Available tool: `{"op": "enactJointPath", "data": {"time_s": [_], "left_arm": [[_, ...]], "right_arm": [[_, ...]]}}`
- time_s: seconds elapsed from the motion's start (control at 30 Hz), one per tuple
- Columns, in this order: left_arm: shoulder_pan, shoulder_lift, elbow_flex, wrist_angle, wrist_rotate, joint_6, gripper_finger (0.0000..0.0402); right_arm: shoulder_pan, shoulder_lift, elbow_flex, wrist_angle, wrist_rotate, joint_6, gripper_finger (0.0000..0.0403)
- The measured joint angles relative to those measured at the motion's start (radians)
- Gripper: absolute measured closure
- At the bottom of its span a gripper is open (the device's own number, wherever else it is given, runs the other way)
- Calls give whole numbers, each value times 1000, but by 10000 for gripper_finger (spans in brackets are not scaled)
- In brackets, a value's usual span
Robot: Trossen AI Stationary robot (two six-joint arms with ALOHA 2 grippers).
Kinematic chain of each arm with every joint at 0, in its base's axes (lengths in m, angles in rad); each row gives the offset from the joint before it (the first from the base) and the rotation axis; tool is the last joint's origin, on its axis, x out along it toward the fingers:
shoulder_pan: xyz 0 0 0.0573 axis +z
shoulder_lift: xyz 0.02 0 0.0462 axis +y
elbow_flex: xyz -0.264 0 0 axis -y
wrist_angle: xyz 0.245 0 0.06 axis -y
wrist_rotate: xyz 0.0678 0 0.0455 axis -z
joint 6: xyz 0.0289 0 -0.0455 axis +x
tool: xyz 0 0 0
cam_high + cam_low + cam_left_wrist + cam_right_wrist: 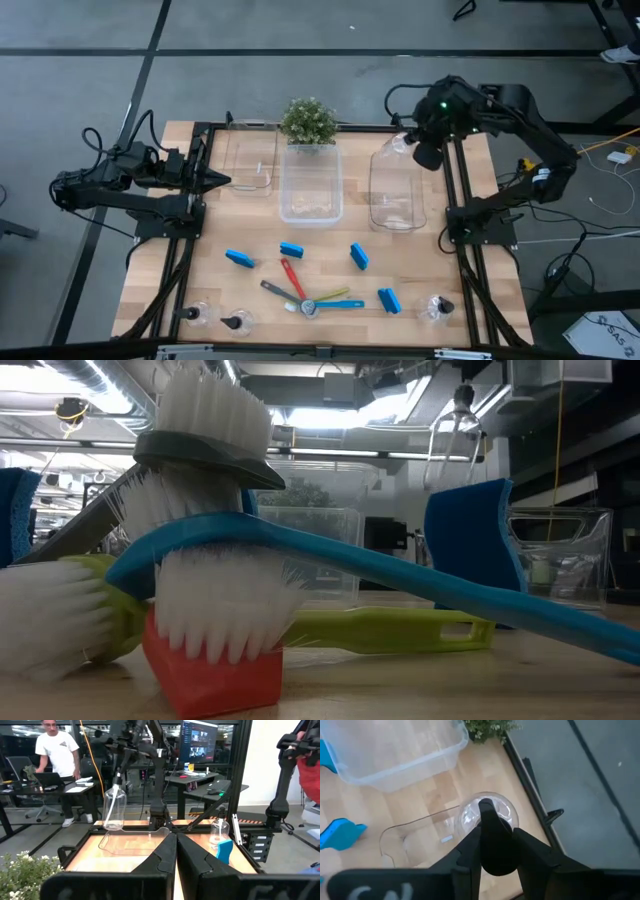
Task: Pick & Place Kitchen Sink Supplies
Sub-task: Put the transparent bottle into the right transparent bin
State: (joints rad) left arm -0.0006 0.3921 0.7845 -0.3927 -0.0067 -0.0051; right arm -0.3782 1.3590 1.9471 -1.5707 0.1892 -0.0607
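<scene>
Right gripper: clamped on a bottle, held above the right bin. Left gripper: closed, empty, beside the left bin.

Wooden table, three clear bins across the back with a plant behind the middle one. Up front, four blue sponges, crossed brushes (heads stacked together) and three pump bottles along the near edge.
</scene>
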Motion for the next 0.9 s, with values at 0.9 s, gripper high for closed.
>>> {"op": "enactJointPath", "data": {"time_s": [0.9], "left_arm": [[0, 0, 0, 0, 0, 0, 395]], "right_arm": [[-105, -212, -454, 103, -60, 16, 306]]}}
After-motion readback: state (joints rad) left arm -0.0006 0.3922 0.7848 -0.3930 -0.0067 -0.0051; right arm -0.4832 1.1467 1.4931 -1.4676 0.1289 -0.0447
